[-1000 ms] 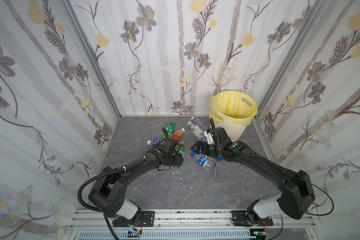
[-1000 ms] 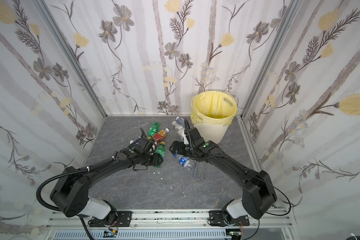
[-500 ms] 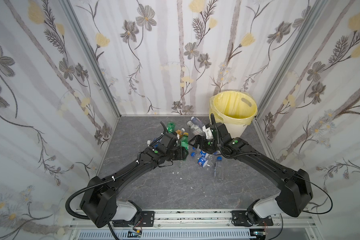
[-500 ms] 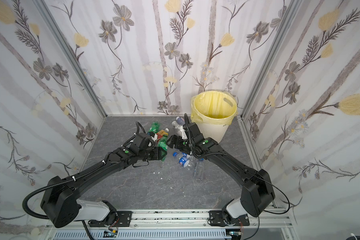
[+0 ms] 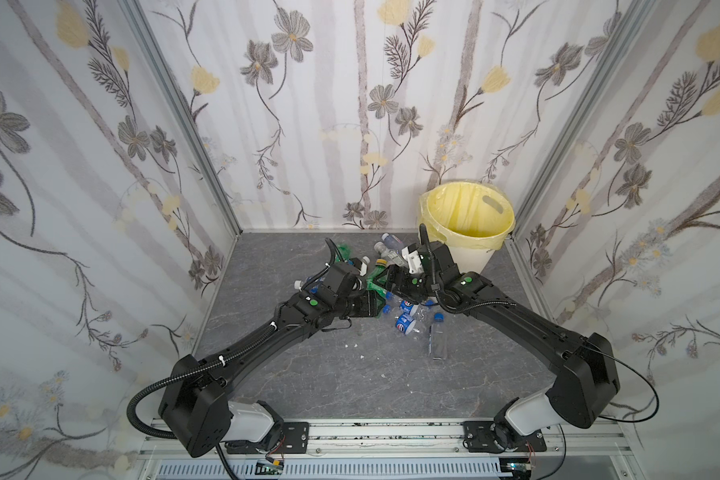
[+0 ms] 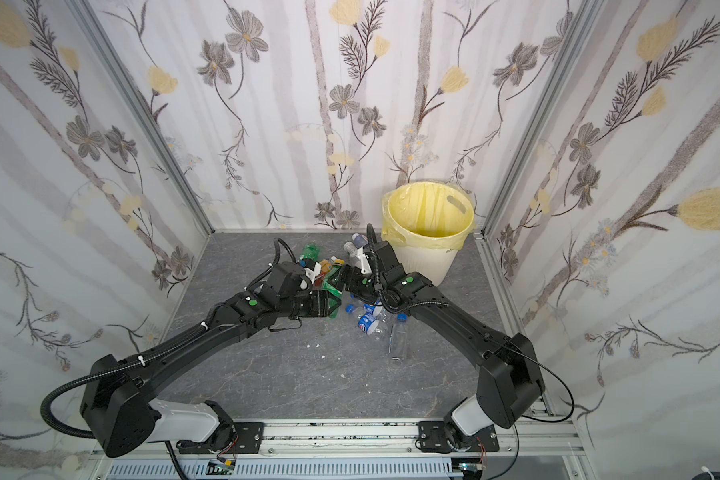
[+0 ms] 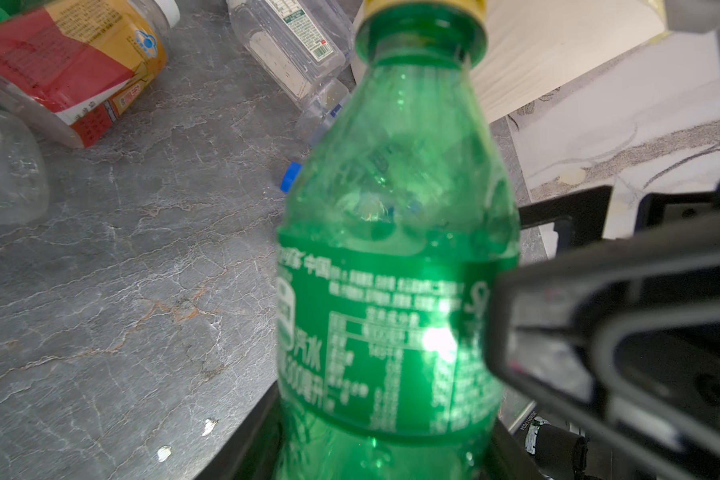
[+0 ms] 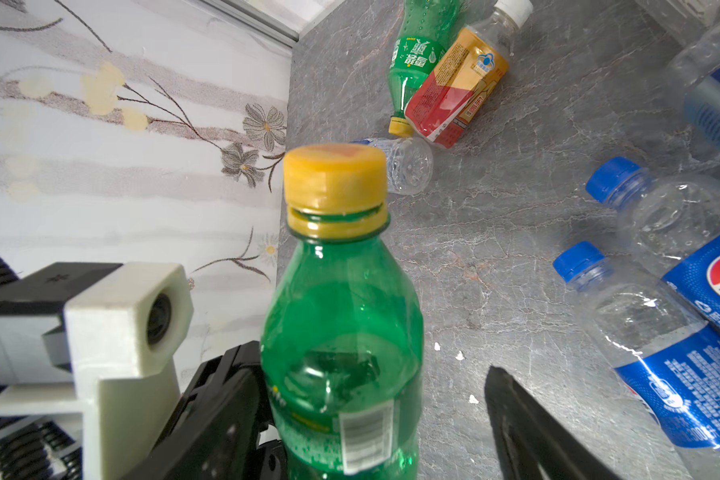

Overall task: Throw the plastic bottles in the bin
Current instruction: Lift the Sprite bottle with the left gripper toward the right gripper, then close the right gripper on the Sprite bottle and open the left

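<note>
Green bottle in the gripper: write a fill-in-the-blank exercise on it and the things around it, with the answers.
The green bottle in the left gripper has a ___ cap. The right gripper has its jaws ___ around that bottle. The Pepsi bottles have ___ caps. In both top views the bin stands in the far ___ corner.
Missing words: yellow; open; blue; right.

Green bottle (image 7: 391,291) base cut off at frame edge; label print blurred.
</note>
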Robot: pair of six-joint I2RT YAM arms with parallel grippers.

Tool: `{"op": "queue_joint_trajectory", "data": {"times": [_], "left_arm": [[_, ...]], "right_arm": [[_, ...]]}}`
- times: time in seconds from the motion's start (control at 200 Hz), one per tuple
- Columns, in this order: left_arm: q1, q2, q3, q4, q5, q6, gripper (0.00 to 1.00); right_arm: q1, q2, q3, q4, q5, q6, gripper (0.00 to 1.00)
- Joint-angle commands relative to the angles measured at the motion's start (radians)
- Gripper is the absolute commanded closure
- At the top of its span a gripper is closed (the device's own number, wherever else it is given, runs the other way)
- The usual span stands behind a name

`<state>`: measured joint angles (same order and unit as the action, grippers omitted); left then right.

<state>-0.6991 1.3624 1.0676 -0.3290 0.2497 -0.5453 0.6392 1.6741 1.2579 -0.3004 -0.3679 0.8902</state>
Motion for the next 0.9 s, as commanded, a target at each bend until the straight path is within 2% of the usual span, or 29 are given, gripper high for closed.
{"op": "queue_joint_trajectory", "data": {"times": [0.0,0.185,0.295,0.52,0.894], "left_arm": [[-0.002,-0.011,0.012,0.030,0.017,0.008,0.49],[-0.007,-0.020,0.020,0.031,0.019,0.013,0.49],[-0.007,-0.019,0.022,0.030,0.022,0.013,0.49],[-0.007,-0.026,0.018,0.028,0.014,0.018,0.46],[-0.007,-0.040,0.002,0.027,0.006,0.022,0.33]], "right_arm": [[0.000,0.010,0.009,0.054,-0.008,0.026,0.16],[-0.001,0.028,0.014,0.078,-0.016,0.042,0.22],[0.000,0.036,0.010,0.102,-0.021,0.060,0.32],[0.001,0.048,0.003,0.133,-0.033,0.078,0.45],[-0.014,0.050,0.014,0.128,-0.029,0.068,0.50]]}}
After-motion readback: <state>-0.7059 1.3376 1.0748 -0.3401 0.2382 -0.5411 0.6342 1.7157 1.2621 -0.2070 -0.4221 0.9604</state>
